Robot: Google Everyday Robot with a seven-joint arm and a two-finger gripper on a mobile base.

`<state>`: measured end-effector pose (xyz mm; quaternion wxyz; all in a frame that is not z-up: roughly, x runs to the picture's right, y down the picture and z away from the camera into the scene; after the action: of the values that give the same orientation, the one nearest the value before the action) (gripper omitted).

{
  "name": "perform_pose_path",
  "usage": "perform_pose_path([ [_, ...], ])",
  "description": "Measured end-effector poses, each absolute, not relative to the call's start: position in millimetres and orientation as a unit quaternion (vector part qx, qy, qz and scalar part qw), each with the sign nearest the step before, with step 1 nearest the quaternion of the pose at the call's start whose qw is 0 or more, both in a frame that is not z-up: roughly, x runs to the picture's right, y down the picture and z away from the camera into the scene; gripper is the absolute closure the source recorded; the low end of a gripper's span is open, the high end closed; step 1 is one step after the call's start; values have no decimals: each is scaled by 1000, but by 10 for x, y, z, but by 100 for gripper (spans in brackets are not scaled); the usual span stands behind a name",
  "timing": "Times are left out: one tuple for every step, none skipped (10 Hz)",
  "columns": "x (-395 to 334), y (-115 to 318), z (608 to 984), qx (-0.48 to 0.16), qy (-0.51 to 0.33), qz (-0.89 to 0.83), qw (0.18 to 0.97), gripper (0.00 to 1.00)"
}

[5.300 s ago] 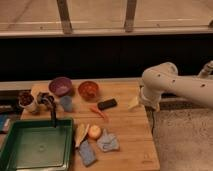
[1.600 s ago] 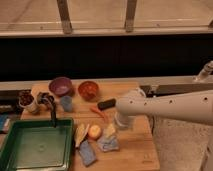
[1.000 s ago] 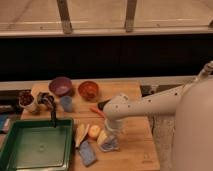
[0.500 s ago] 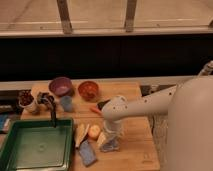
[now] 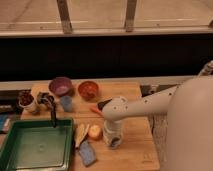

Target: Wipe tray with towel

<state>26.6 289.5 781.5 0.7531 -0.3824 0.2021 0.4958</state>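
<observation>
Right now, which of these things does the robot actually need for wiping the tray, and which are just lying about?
For the job:
- green tray
- pale towel, on the wooden table to the right of the tray
- gripper, directly over the towel

Lying about:
- purple bowl
- orange bowl
- blue cup
- darker blue pad
- round yellow-orange fruit

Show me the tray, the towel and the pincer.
tray (image 5: 35,150): camera view, bare floor.
towel (image 5: 116,144): camera view, edge showing below the pincer.
pincer (image 5: 111,137): camera view, tip, over the towel, right of the tray.
</observation>
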Motion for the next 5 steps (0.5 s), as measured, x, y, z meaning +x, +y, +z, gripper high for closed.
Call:
perform_pose_path([
  [253,2887,7813,-383,200,496,753,94],
  [244,2890,7811,-383,200,495,754,99],
  [258,2877,7790,-380,199,495,755,100],
  [304,2827,7738,-370,196,502,757,100],
  [382,2732,7650,-356,192,512,758,100],
])
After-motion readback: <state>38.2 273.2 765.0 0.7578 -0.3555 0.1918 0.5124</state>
